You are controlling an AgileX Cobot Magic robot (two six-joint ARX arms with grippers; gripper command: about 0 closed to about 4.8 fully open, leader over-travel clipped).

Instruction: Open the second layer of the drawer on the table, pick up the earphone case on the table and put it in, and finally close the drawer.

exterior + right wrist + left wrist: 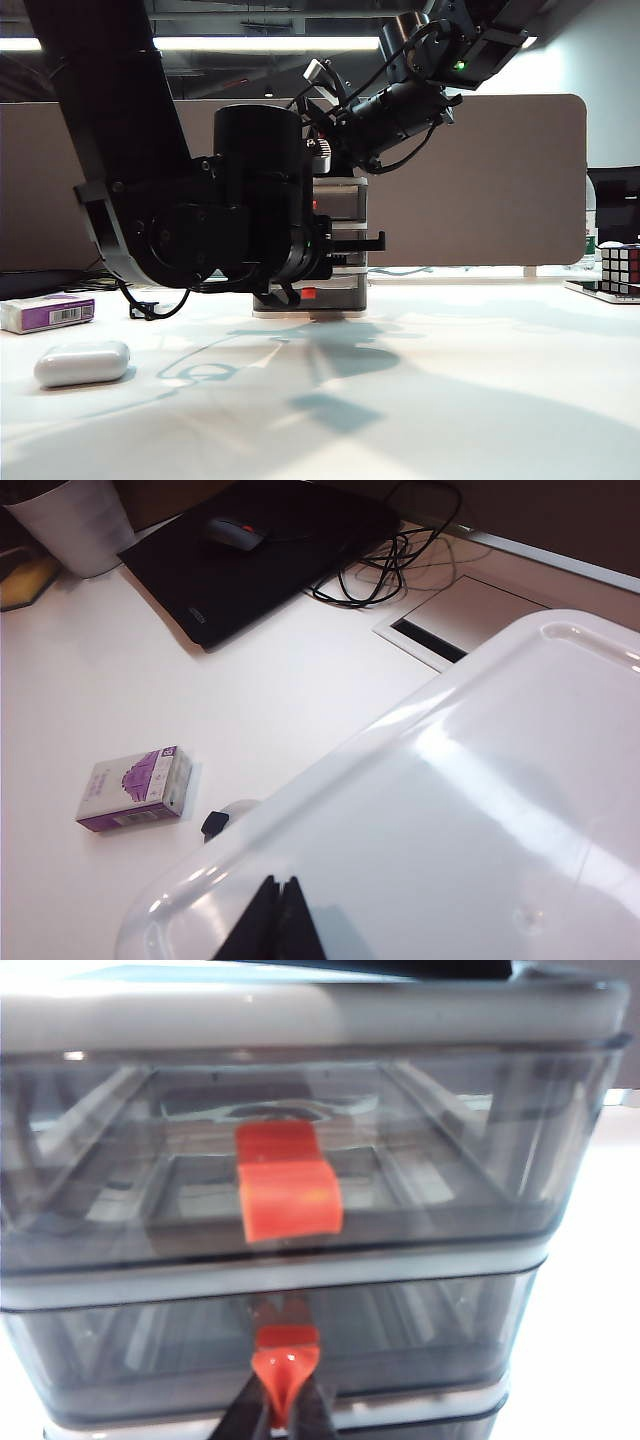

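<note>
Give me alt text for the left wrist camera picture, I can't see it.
The left gripper has its jaws shut on the red handle of the middle drawer in a small see-through grey cabinet. The drawer is closed, and above it sits the top drawer's red handle.

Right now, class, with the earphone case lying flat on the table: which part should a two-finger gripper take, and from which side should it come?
Grip the earphone case across its narrow width, jaws on the two long sides, coming from straight above. It lies flat on the table, a low rounded pill shape, so its ends would probably slip out, and nothing crowds it.
</note>
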